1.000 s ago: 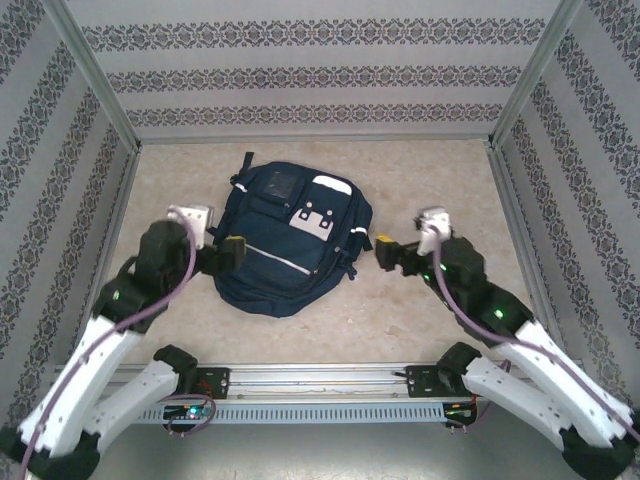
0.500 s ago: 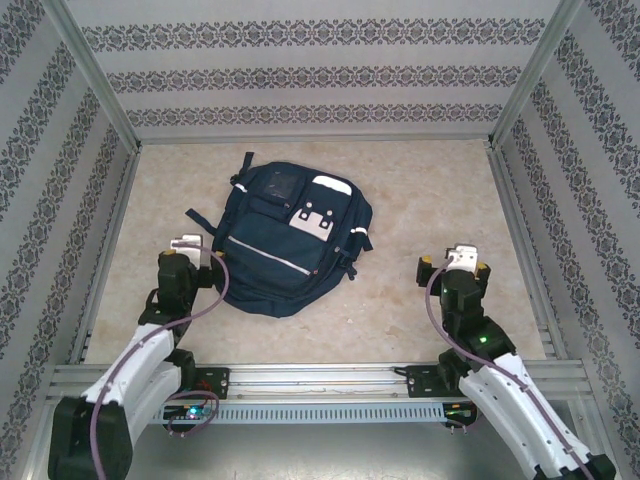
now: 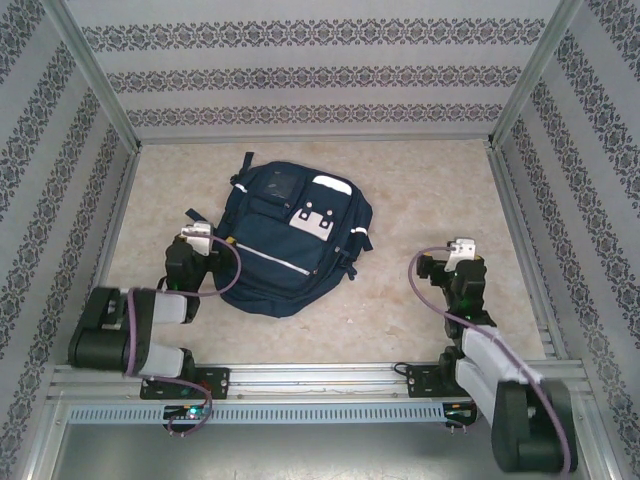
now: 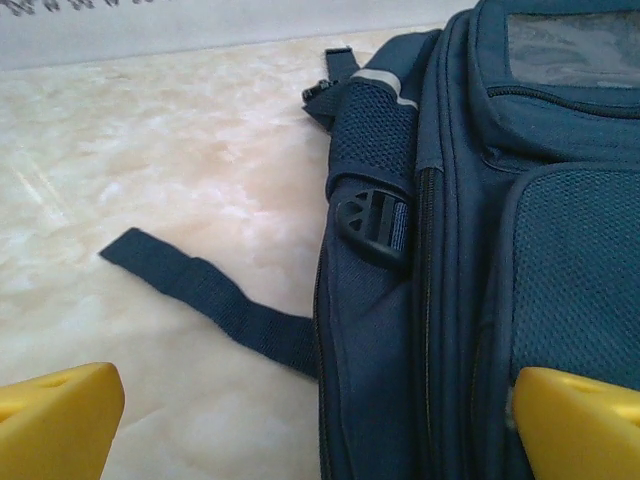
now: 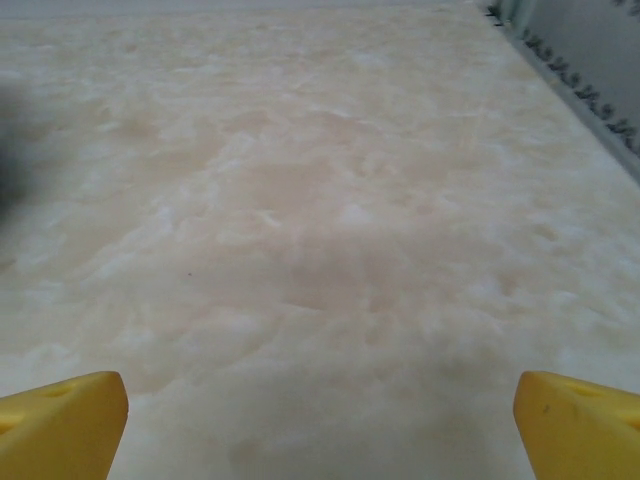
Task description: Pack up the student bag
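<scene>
Left gripper [image 4: 318, 425]: yellow fingertips [image 4: 60, 420] spread wide, nothing between them, tips cut off by frame bottom. Right tip overlaps bag's side; contact unclear.
Right gripper [image 5: 320, 425]: also wide open, empty, over bare table [image 5: 320, 200], well apart from bag.
Student bag [image 3: 290, 240]: flat on table, centre-left, front pockets up, just ahead of left gripper.
Loose strap [image 4: 210, 290] on table; black buckle [image 4: 375, 225] on bag's side.
Zip state hard to make out.

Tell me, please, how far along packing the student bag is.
Done, seemingly: the student bag lies flat on the table, visible zips closed. In hand: nothing; the left gripper open at the bag's edge, the right gripper open over bare table. Left: apparently nothing.
</scene>
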Tool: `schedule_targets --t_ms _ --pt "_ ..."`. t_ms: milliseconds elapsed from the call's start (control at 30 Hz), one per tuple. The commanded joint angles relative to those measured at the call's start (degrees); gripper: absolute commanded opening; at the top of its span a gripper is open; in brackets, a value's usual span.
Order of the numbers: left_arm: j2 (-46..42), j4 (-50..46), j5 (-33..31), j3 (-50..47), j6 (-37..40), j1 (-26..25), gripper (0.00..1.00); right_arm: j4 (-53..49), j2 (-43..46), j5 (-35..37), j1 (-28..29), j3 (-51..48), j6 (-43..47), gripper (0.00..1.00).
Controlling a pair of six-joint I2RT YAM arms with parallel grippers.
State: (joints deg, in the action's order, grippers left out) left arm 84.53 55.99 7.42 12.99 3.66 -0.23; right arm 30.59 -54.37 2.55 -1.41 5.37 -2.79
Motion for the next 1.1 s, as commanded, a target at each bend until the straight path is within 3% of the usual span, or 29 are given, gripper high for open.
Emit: schedule_targets --t_ms 0,100,167,300,400,500,1067 --pt "7.93 14.09 3.57 1.95 -1.12 0.88 0.99 20.68 -11.18 -4.28 -0.6 3.23 -0.55 0.98" --pt "5.89 4.98 4.49 4.76 -1.01 1.2 0.99 29.81 -22.21 -6.15 -0.96 7.09 -1.42 0.98" --pt "6.73 0.03 8.53 8.24 -2.44 3.38 0.99 24.89 -25.66 -5.22 -1.14 10.73 -1.73 0.98" --pt "6.89 0.03 9.95 8.42 -3.27 4.51 0.99 32.5 -34.72 -5.29 -1.05 12.1 -2.21 0.98" --pt "7.13 0.18 9.79 8.59 -3.41 4.59 0.99 22.48 -32.46 -4.99 -0.52 16.06 -1.24 0.98" --pt "7.25 0.29 9.17 8.58 -3.1 4.39 0.99 25.74 -33.39 -4.07 -0.13 15.2 -1.27 0.98" --pt "6.96 0.61 8.67 8.28 -2.95 3.92 0.99 23.56 -33.08 -1.8 1.54 16.08 0.43 0.98"
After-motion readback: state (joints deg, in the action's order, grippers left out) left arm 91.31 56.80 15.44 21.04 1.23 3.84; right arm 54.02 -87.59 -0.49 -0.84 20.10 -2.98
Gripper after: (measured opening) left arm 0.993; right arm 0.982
